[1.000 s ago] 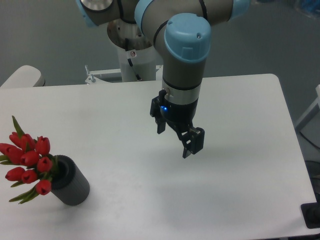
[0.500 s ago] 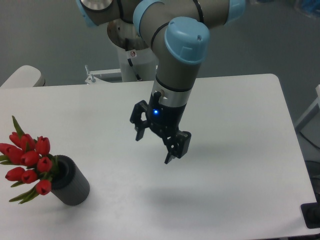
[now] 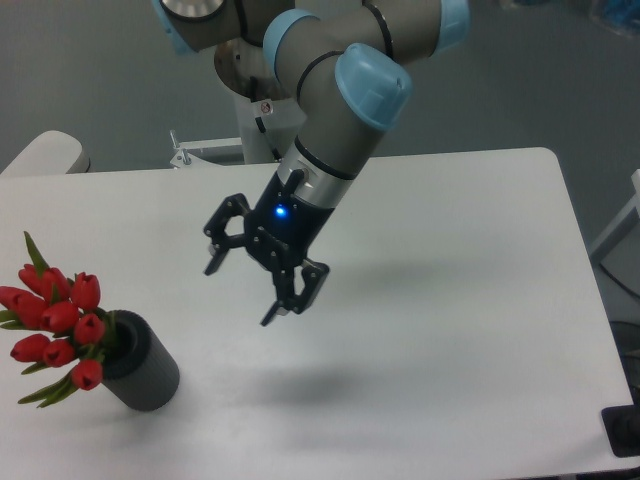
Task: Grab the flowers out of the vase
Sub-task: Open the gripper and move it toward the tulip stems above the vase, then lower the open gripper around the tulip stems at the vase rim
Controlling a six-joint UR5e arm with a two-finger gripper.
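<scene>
The approach is in hand: the spread, empty claw [image 3: 240,292] must next reach the red tulips [image 3: 55,322] in the grey vase [image 3: 145,368] at the surface's front-left corner.

Red tulip flowers [image 3: 55,325] leaning left; in dark grey vase [image 3: 145,368], table's front-left

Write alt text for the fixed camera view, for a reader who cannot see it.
A robot arm's open end effector hangs empty above a white table, angled toward the flowers, a bunch of red tulips leaning out of a dark grey vase near the table's left front edge.
</scene>
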